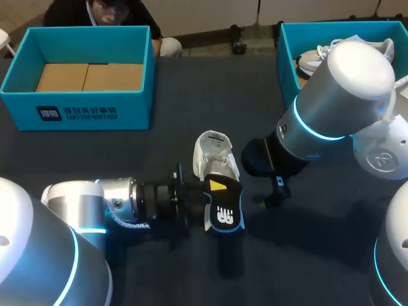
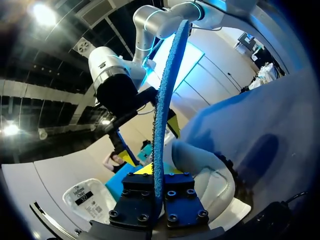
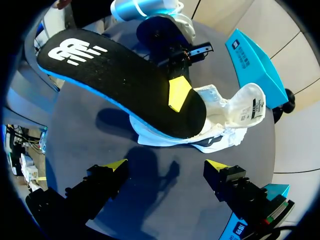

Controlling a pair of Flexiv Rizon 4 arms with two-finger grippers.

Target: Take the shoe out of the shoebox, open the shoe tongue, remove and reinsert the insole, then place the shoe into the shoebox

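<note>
Left gripper: your left gripper [image 1: 217,187] sits near the middle of the table [image 1: 191,95], clamped on the insole [image 1: 224,213]. One yellow tip presses on its black top face. In the left wrist view the insole [image 2: 167,90] runs edge-on straight out between the two fingers [image 2: 182,197], blue edge showing.
Insole: it is held tilted, black face up with the white logo at the end away from the shoe and the blue underside facing the table. The right wrist view shows the insole [image 3: 120,75] raised above the table, its shadow below. Its near end overlaps the shoe [image 3: 225,120], and you cannot tell whether that end touches the shoe or sits inside it.
Shoe: your white shoe [image 1: 214,153] lies on the table just beyond the left gripper, outside both boxes, with its opening towards the far side.
Right gripper: your right gripper [image 3: 165,167] hangs over bare table just beside the shoe and insole. Its yellow tips are wide apart with nothing between them.
Left shoebox: the teal left shoebox [image 1: 137,70] stands at the far left, with only brown cardboard [image 1: 89,76] inside.
Right shoebox: the teal right shoebox [image 1: 287,51] is at the far right, partly behind your right arm, with a second shoe [image 1: 311,61] inside.
</note>
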